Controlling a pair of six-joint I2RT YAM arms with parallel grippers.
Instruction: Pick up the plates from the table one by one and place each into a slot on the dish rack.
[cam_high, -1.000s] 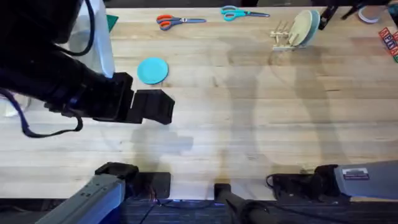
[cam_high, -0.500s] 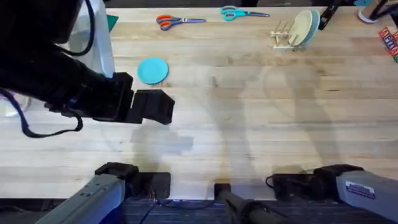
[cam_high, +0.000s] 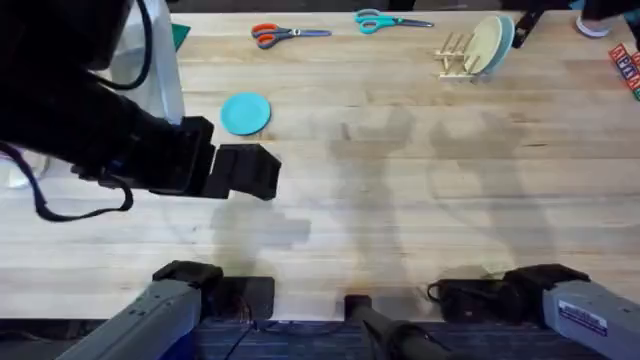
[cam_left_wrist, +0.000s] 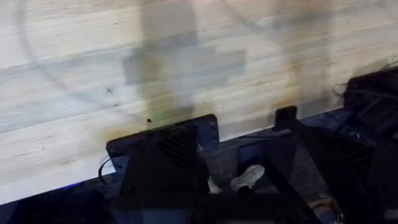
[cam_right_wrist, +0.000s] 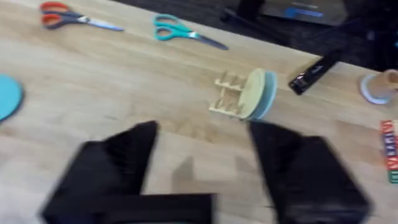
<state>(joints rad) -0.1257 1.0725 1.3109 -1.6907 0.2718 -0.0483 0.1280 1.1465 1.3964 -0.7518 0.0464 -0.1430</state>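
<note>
right arm (cam_high: 575, 305) lower and farther right at the table's (cam_high: 400, 200) near edge

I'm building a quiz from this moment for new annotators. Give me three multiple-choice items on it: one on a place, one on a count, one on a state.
1. Where is the turquoise plate?
A. flat on the table
B. in the dish rack
C. held by a pincer

2. How many pairs of scissors lie on the table?
A. one
B. two
C. three

3. How does the right pincer stand?
A. shut on a plate
B. shut, empty
C. open, empty

Answers: 1 A, it lies flat, apart from the rack. 2 B, orange-handled scissors and teal-handled scissors at the far edge. 3 C, its fingers stand apart with bare table between them.
</note>
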